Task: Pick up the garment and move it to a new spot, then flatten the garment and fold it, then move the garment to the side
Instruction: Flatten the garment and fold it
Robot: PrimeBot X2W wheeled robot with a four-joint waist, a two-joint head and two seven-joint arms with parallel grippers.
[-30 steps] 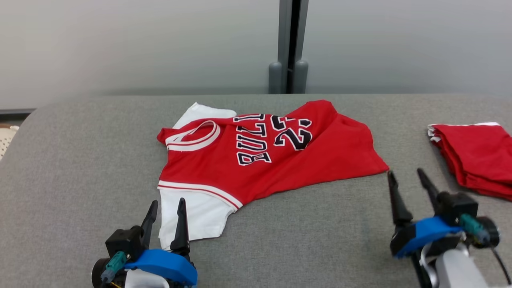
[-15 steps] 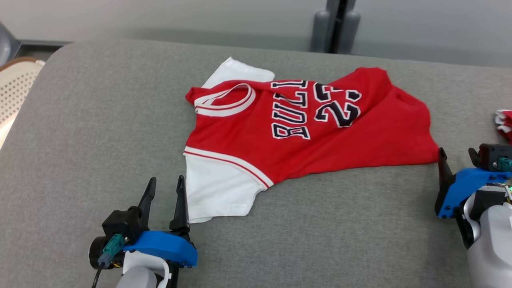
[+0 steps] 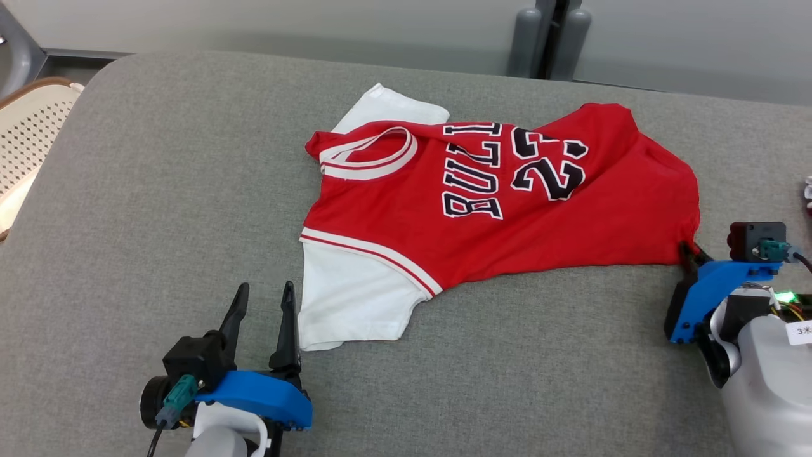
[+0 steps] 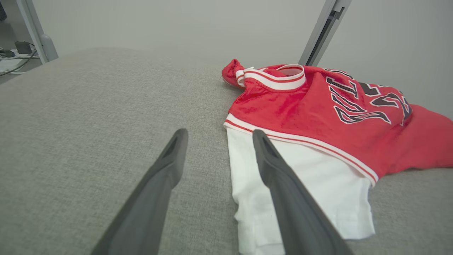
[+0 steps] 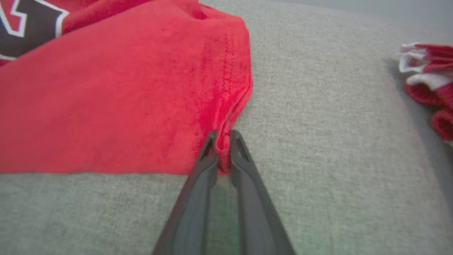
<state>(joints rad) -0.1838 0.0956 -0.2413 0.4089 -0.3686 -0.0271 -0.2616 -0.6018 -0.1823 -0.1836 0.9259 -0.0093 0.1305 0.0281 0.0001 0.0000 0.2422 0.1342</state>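
Note:
The garment (image 3: 482,203) is a red jersey with black lettering and white sleeves, lying crumpled across the grey cushioned surface (image 3: 158,190). My right gripper (image 3: 690,251) is at its lower right corner, shut on a pinch of the red hem (image 5: 223,152). My left gripper (image 3: 263,304) stands open at the lower left, just left of the white sleeve (image 3: 349,298). In the left wrist view its right finger (image 4: 283,184) lies over the sleeve's edge (image 4: 300,184) and the left one over bare cushion.
A folded red and white pile (image 5: 430,81) lies to the right of my right gripper. A perforated cream chair (image 3: 28,133) stands beyond the cushion's left edge. A grey post (image 3: 549,38) rises behind the far edge against a pale wall.
The head camera has tilted down and turned left. My right gripper has moved in onto the jersey's lower right corner and closed on the hem. The left gripper stays open.

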